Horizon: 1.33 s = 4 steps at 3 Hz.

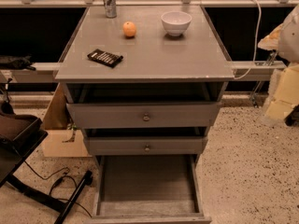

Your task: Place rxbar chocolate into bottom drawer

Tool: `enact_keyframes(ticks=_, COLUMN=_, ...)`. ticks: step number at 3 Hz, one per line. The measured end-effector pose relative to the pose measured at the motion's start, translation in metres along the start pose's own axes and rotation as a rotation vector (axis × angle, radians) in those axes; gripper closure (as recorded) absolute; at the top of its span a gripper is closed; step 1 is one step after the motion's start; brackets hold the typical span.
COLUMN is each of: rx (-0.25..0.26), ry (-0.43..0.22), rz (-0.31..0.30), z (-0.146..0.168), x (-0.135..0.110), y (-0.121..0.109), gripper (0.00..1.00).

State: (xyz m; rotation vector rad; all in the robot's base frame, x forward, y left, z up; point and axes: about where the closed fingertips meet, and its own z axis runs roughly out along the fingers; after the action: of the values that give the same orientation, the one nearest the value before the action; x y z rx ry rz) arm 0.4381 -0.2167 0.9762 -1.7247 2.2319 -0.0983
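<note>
while the rxbar chocolate (105,58) lies flat on the grey cabinet top (187,64), near its front left corner and turned at a slant, we see the bottom drawer (147,181) pulled well out beneath it, its worn pale floor bare. the bar sits well apart from that drawer, on the surface above. behind the bar we find an orange (129,29), a white bowl (176,23) to its right, and a metal can (109,1) at the back edge. the two shallower drawers (146,117), each with a small round knob, stand slightly out above the bottom one. the gripper (280,38) we take to be the pale shape at the right edge, well above the cabinet top, off to the side and far from the bar. we cannot tell whether it is wide or narrow, and we see nothing held in it.
</note>
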Motion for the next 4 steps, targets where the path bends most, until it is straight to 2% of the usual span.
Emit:
enact_keyframes(ticks=2, rx=0.006, ry=-0.023, rz=-0.001, z=-0.001, x=-0.003, y=-0.002, gripper=0.0)
enact_keyframes(ticks=3, rx=-0.04, ry=-0.131, rz=-0.004, z=0.018, x=-0.04, y=-0.02, gripper=0.0)
enact_keyframes(ticks=4, rx=-0.112, ry=-0.269, rz=0.037, z=0.054, x=-0.1, y=-0.037, gripper=0.0)
